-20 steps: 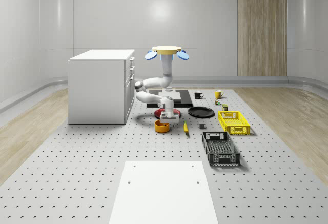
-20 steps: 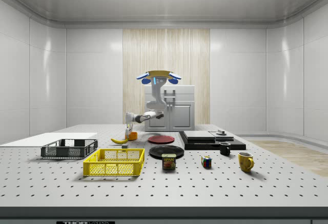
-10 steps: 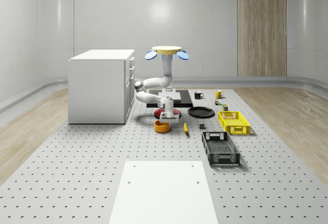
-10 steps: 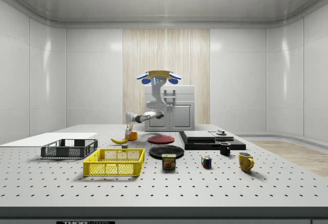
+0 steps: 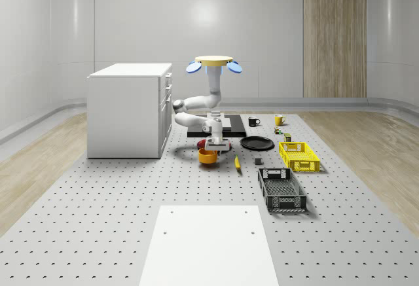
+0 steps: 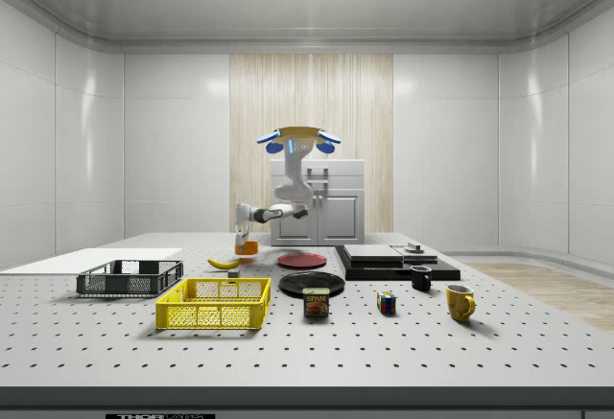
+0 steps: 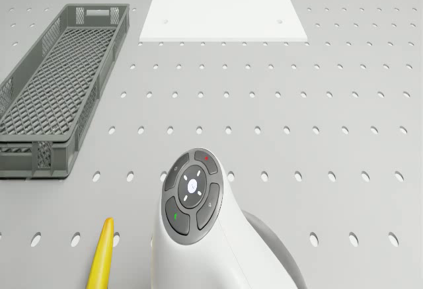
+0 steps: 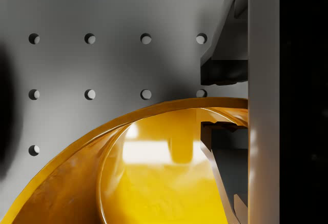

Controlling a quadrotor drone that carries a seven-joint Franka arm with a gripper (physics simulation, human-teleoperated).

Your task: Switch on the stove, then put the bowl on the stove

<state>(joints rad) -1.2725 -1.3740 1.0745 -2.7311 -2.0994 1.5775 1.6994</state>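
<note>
I see the bowl (image 5: 208,157), orange-yellow with a glossy inside, upright and lifted just clear of the perforated desk (image 5: 131,220), its rim pinched in the hand (image 5: 214,146). The stove (image 5: 230,126), a flat black slab with a pale top plate, lies on the desk behind it, apart.
</note>
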